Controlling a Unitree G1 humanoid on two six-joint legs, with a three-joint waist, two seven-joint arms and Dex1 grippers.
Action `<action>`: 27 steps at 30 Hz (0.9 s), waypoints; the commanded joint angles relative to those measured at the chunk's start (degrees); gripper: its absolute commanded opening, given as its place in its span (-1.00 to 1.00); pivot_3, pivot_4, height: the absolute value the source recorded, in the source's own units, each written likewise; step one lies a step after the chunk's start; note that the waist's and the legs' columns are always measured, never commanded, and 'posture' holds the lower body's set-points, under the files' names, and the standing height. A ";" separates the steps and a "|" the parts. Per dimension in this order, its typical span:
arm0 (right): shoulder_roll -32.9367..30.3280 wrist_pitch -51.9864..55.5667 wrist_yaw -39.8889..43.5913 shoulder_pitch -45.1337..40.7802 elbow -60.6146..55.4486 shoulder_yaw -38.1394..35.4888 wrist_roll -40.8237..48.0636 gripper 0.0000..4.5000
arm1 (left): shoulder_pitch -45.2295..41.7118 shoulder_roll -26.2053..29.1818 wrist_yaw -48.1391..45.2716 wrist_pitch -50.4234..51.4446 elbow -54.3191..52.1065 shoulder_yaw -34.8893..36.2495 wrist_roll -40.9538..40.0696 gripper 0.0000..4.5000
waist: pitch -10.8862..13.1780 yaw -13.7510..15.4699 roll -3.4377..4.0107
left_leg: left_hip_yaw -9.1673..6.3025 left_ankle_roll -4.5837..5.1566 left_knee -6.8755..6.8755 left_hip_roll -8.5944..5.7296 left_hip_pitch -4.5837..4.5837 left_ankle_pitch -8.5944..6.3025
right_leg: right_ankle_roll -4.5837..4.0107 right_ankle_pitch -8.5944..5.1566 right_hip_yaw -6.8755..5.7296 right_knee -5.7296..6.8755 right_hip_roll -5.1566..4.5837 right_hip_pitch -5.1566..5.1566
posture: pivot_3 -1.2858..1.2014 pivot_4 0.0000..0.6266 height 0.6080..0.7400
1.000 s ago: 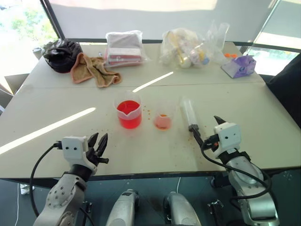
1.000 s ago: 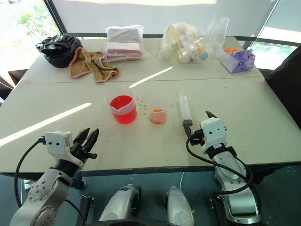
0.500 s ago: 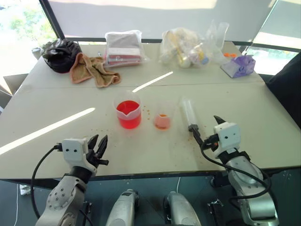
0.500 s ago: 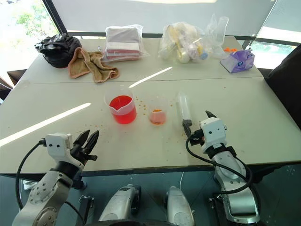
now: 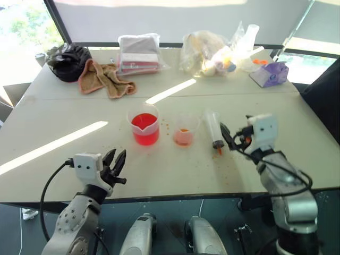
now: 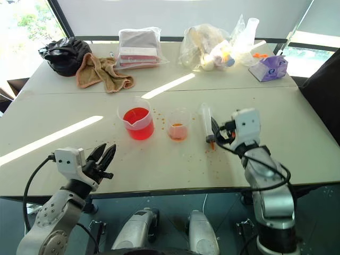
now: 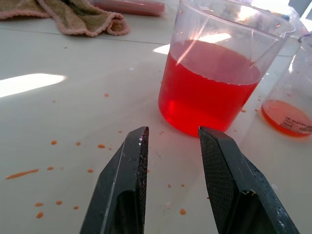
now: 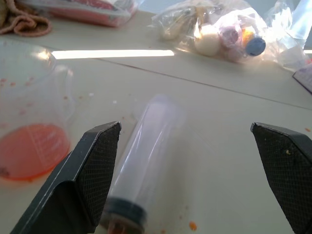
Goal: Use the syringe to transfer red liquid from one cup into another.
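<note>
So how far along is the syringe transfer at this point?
Early. The smaller cup holds only a shallow pale layer; the beaker holds plenty of red liquid. The syringe lies on the table, ungripped. The right gripper is open around it, the left gripper open near the beaker. Grasping, drawing and dispensing remain.

left gripper (image 5: 118,159): two black tapered fingers — their inner faces carry a fine cross-hatched grip texture, with scuffed pale specks near the edges.
right gripper (image 5: 227,136): the same black fingers, wedge-shaped, with mesh-patterned pads (image 8: 97,165).
wrist housings: a white boxy block sits behind each gripper, with rounded corners and small dark round marks on the side face.
cables: a black cable loops out from each white block and curves back along the forearm.
forearms: silver-grey metal shells — smooth, rounded, with black joint rings between the segments and small dark fasteners.
</note>
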 commanded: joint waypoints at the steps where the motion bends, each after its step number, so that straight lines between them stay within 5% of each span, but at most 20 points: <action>1: -4.63 15.07 2.08 -9.99 -0.96 -1.33 3.82 0.96 | -1.61 1.64 -2.43 0.37 -0.59 -1.17 -0.87 -0.25 | 0.00 0.05 0.01 | -0.01 0.03 -0.01 0.00 -0.09 0.02 | -0.03 0.03 -0.02 0.00 0.00 -0.10 | 0.03 -0.52 0.94; 3: -10.34 21.37 4.97 -17.03 1.84 2.60 3.94 0.96 | -2.61 2.63 -3.72 1.38 -0.21 -1.73 -1.64 -0.25 | 0.00 0.11 0.03 | -0.01 0.06 -0.01 0.01 -0.15 0.03 | -0.03 0.03 -0.06 0.00 0.00 -0.15 | 0.03 -0.52 0.94; 7: -12.70 44.89 8.79 -40.13 17.60 6.31 8.48 0.96 | -9.20 15.54 -17.44 9.67 -1.92 5.41 -18.22 -0.25 | 0.09 -0.23 0.15 | 0.00 0.10 0.03 0.03 -0.48 0.06 | -0.11 0.09 -0.09 0.09 0.02 -0.54 | 0.03 -0.52 0.94; 14: -12.92 47.50 9.46 -53.45 39.96 13.97 11.72 0.96 | -29.61 37.57 -27.49 20.76 3.76 15.65 -42.99 -0.25 | 0.07 -0.17 0.07 | -0.08 0.09 0.00 -0.02 -0.75 0.06 | -0.11 0.12 -0.23 0.01 -0.03 -0.72 | 0.03 -0.52 0.94; 19: -10.60 47.50 9.11 -59.36 52.66 18.31 11.37 0.96 | -40.59 47.23 -37.72 23.61 9.16 12.27 -43.89 -0.25 | 0.14 -0.79 0.04 | 0.30 0.36 -0.03 -0.15 -0.72 -0.09 | 0.13 0.24 -0.03 -0.02 -0.12 -0.79 | 0.03 -0.52 0.94; 27: -4.35 45.37 9.40 -62.72 66.23 20.92 7.95 0.96 | -49.33 47.42 -43.57 22.54 14.77 5.73 -37.52 -0.25 | 0.14 -0.91 0.04 | 0.26 0.36 -0.09 -0.01 -0.66 -0.08 | 0.25 0.31 -0.04 0.25 0.07 -0.91 | 0.03 -0.52 0.94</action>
